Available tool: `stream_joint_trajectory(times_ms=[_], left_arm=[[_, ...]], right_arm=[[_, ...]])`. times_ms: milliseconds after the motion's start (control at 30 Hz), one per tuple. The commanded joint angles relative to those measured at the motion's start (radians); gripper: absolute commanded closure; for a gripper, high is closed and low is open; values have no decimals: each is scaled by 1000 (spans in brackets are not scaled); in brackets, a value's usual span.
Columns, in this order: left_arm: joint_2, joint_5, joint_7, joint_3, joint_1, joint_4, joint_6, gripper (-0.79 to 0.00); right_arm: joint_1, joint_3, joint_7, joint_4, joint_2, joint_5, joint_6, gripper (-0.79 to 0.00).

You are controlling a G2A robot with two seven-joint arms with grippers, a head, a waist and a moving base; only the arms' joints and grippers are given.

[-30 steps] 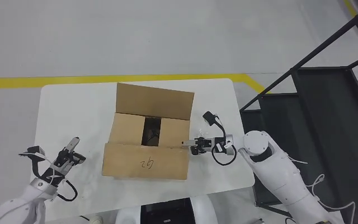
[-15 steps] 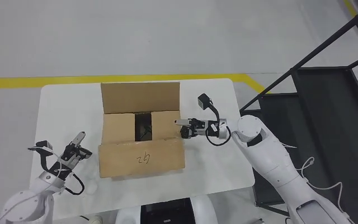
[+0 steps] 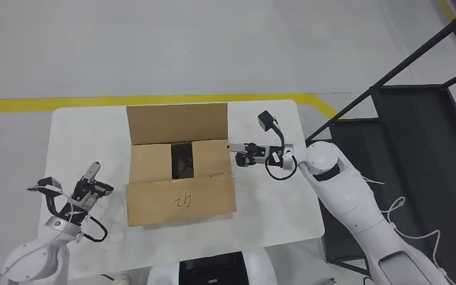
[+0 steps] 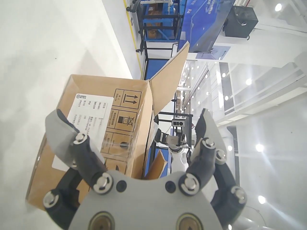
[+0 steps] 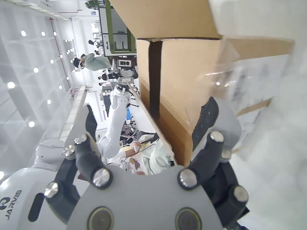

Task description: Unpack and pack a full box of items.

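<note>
A: Where is the box (image 3: 153,162) sitting?

B: It is sitting in the middle of the white desk (image 3: 78,135). Its far flap (image 3: 178,122) is standing open and leaning away from the robot. Its near flap (image 3: 179,201) is folding outward toward the robot. The two side flaps (image 3: 212,158) are lying inward, leaving a dark gap (image 3: 182,160) between them (what is lying inside is too dark to make out).

A: And what is the right gripper (image 3: 236,153) doing?

B: It is hovering just beside the box's right side, up near the top edge. Its jaws are spreading wide and are holding nothing. In the right wrist view one finger (image 5: 211,120) is overlapping the box's corner, though I cannot tell whether it is touching the cardboard.

A: And the left gripper (image 3: 95,182)?

B: It is hanging over the near left part of the desk, well apart from the box and pointing toward it. Its jaws are also standing wide open, with nothing between them. The left wrist view is facing the box's left wall, where a white label (image 4: 91,111) is showing.
</note>
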Motion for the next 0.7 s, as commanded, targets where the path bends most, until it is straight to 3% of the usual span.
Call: stream_joint_trajectory(times_ms=[0, 167, 400, 667], left_arm=[[1, 1, 7, -13, 13, -2, -3, -785], [2, -5, 28, -40, 37, -3, -11, -785], [3, -11, 53, -57, 51, -21, -23, -785], [2, -6, 70, -49, 50, -37, -31, -785]], right_arm=[[-37, 29, -9, -32, 11, -55, 28, -785], [-111, 78, 16, -98, 30, -122, 47, -785], [-195, 138, 138, -188, 53, -122, -31, -785], [-196, 102, 116, -209, 48, -100, -78, -785]])
